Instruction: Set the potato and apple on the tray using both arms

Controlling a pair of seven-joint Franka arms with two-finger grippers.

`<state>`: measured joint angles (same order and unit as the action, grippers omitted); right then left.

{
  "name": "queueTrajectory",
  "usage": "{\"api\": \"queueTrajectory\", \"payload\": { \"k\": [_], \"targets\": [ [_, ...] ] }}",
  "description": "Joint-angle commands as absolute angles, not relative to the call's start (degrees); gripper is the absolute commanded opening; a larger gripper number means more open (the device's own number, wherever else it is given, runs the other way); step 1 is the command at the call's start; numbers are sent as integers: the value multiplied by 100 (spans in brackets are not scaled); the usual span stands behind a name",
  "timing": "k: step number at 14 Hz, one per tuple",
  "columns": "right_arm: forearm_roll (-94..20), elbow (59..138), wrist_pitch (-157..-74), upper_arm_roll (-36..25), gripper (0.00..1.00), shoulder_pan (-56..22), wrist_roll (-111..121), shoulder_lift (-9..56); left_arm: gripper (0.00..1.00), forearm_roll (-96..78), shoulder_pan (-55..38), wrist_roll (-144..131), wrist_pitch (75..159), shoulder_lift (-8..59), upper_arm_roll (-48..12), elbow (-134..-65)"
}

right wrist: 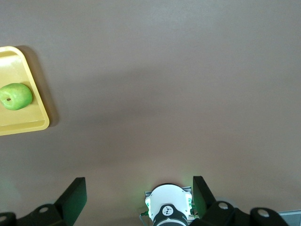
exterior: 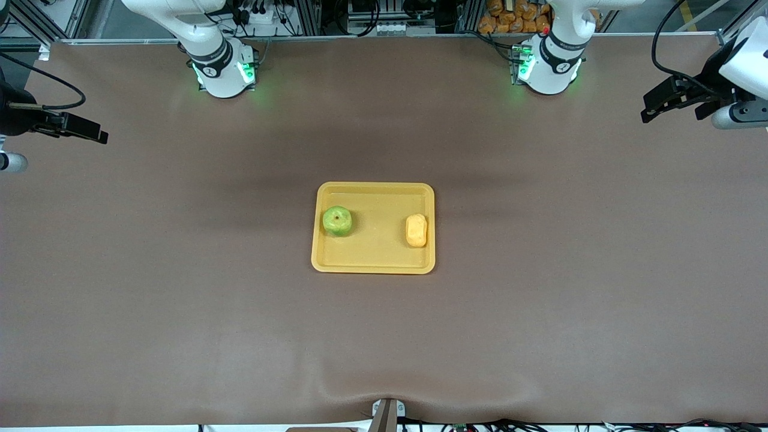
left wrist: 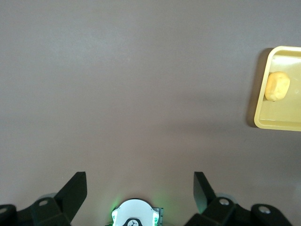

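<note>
The yellow-orange tray (exterior: 372,261) lies in the middle of the table. The green apple (exterior: 337,221) sits on it toward the right arm's end, and the yellow potato (exterior: 416,230) sits on it toward the left arm's end. My left gripper (exterior: 672,102) is open and empty, raised over the table's edge at the left arm's end. My right gripper (exterior: 75,127) is open and empty, raised over the table's other end. The left wrist view shows the potato (left wrist: 277,86) on the tray (left wrist: 263,120). The right wrist view shows the apple (right wrist: 16,96) on the tray (right wrist: 40,113).
The brown table mat (exterior: 540,312) spreads around the tray. The right arm's base (exterior: 223,71) and the left arm's base (exterior: 549,67) stand at the table's back edge. Orange items (exterior: 510,17) sit off the table past the left arm's base.
</note>
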<state>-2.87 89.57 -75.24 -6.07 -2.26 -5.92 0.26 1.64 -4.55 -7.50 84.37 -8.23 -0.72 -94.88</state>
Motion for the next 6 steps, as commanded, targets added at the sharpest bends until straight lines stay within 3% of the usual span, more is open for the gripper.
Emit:
{"api": "queueTrajectory", "payload": {
  "k": [1,6],
  "targets": [
    [-299,9053,-7602,-554,100,-202,-519,-79,100,220,-466,-738,8306,-756,-88,-9316],
    [-246,9026,-8050,-527,100,-544,-519,-44,100,229,-457,-738,8297,-756,-88,-9264]
  ]
}}
